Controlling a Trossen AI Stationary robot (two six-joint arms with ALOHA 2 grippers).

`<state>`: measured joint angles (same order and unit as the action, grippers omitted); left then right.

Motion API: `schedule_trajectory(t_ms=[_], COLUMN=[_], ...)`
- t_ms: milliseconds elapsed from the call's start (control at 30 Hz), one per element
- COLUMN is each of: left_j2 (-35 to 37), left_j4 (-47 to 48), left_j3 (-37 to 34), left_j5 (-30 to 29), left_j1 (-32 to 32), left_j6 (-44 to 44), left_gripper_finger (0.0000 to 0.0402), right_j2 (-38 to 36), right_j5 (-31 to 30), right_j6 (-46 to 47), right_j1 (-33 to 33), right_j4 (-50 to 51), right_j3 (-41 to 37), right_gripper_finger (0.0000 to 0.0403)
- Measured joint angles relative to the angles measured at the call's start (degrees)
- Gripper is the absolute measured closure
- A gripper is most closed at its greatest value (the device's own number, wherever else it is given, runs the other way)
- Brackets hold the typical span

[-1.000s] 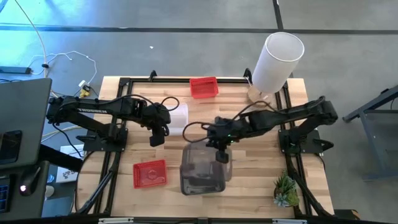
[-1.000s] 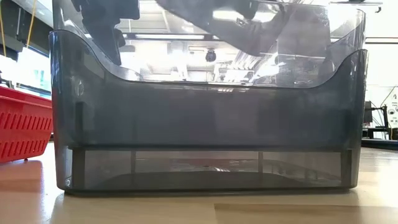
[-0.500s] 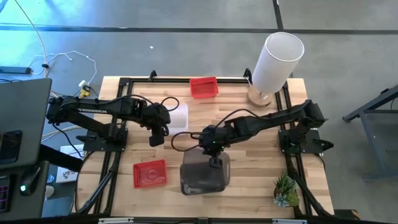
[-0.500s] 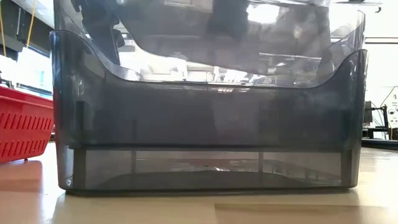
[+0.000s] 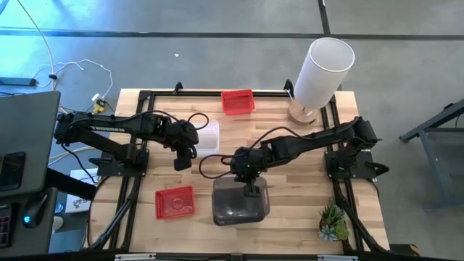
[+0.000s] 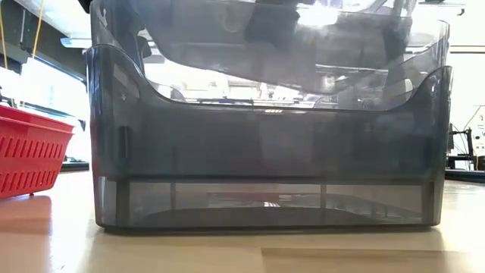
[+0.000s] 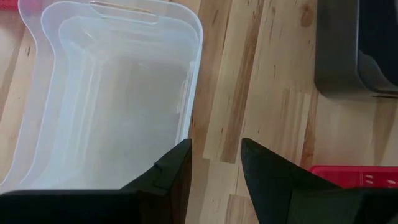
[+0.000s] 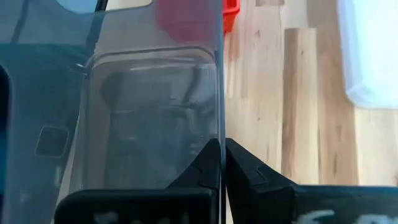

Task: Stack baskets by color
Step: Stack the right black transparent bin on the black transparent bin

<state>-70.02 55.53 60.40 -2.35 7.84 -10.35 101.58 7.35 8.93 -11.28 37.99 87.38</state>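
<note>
R hand pinches grey basket wall, seemingly.

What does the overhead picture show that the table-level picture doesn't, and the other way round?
Only the overhead view shows the left claw open beside the clear baskets, the right claw shut on the grey stack's rim, a red basket at the far edge, the white cylinder and the green plant.

Only the table-level view shows the grey baskets nested one inside another, and the room behind.

Both show the grey baskets and the nearer red basket on the wooden table.
</note>
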Motion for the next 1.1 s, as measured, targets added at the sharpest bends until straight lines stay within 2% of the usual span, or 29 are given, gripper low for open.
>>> schedule_trajectory(t_ms=[733, 1100], left_j2=[0.0, 0.0], left_j4=[0.4, 0.4], left_j3=[0.0, 0.0], left_j5=[-0.2, -0.2], left_j1=[0.0, 0.0], left_j6=[0.0, 0.0], left_gripper_finger=[0.0277, 0.0277], right_j2=[7.5, 7.5], right_j5=[1.7, -3.7], right_j6=[-0.4, 1.1], right_j1=[0.0, 0.0], right_j4=[3.9, 11.2], right_j3=[-0.1, 0.0], right_gripper_finger=[0.0402, 0.0402])
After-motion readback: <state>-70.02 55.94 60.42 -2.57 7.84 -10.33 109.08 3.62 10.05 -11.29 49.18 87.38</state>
